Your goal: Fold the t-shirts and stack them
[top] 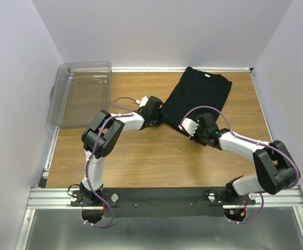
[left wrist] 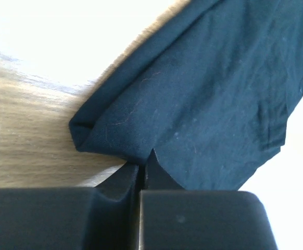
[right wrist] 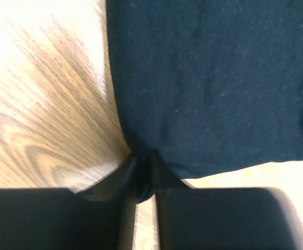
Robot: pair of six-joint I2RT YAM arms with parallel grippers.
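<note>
One black t-shirt (top: pixel 201 96) lies on the wooden table, its white neck tag (top: pixel 207 76) at the far end and its sides folded in. My left gripper (top: pixel 159 115) is at the shirt's near left corner. In the left wrist view the left gripper (left wrist: pixel 141 165) is shut, with the edge of the t-shirt (left wrist: pixel 203 94) pinched at its tips. My right gripper (top: pixel 193 124) is at the near hem. The right wrist view shows the right gripper (right wrist: pixel 142 162) shut on a fold of the t-shirt (right wrist: pixel 214 78), with cloth bulging between its fingers.
A clear plastic bin (top: pixel 81 94) stands at the far left of the table (top: pixel 156 156). White walls close in the back and both sides. A metal rail (top: pixel 162 197) with the arm bases runs along the near edge.
</note>
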